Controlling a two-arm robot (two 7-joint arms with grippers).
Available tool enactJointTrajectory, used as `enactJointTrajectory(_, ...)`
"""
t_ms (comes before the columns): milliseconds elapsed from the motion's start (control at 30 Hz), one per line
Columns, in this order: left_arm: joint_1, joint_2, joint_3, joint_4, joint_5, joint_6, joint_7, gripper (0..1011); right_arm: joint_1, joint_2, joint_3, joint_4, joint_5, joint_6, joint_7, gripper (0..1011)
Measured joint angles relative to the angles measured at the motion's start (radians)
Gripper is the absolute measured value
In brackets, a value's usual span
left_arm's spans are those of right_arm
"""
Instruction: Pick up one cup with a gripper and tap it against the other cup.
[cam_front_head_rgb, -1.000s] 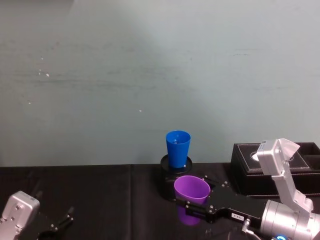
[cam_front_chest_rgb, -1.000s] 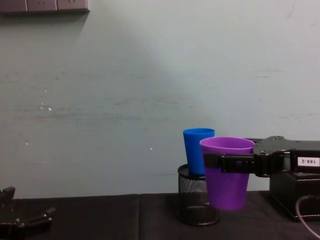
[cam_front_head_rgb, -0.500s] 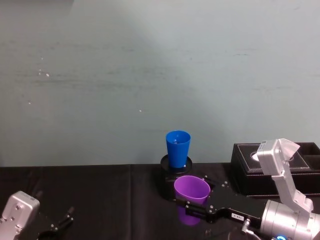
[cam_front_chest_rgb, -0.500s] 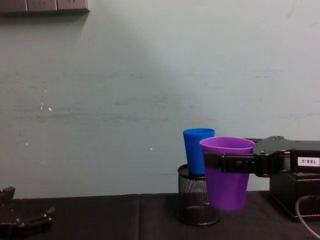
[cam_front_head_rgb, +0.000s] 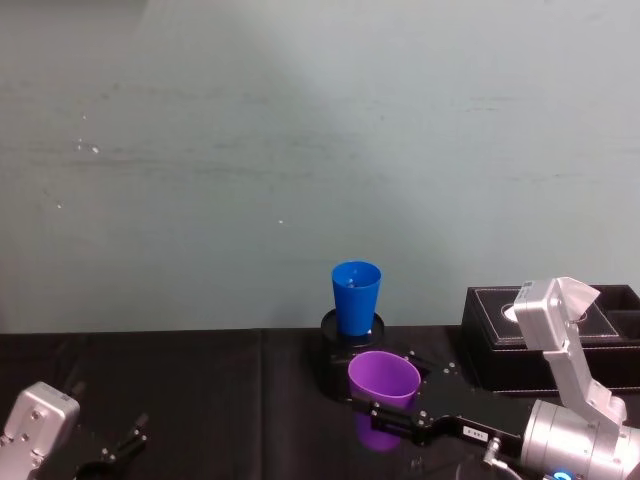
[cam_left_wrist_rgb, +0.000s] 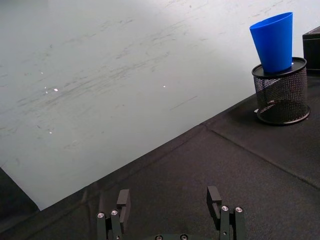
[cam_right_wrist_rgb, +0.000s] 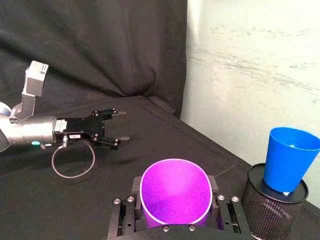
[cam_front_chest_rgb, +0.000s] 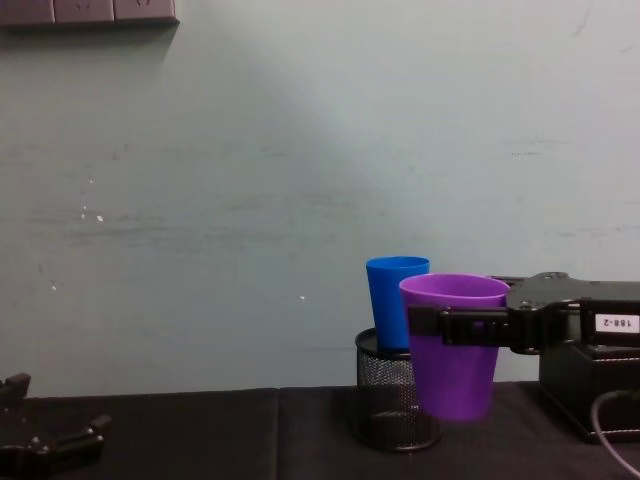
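Purple cup (cam_front_chest_rgb: 455, 372) in right hand (cam_right_wrist_rgb: 174, 187), apparently just beside blue cup (cam_front_chest_rgb: 388, 300)

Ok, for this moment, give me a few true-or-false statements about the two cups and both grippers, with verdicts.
1. The right gripper is shut on the purple cup near its rim. True.
2. The blue cup stands directly on the table. False: it sits on top of the black mesh holder.
3. The left gripper grips the blue cup. False: it is open and empty, low at the left, far from both cups.
4. The purple cup is upright, mouth up. True.
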Motion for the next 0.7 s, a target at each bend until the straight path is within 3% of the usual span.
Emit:
enactJointTrajectory(333,0.000,0.000,0.000,0.000,0.000,0.000,0.000,1000,0.003,-0.001,-0.004,0.006,0.000,-0.001,0.000,735)
enactJointTrajectory(700,0.000,0.000,0.000,0.000,0.000,0.000,0.000,1000,0.078,-0.047,-0.036,0.134,-0.025,-0.037,-0.018,735)
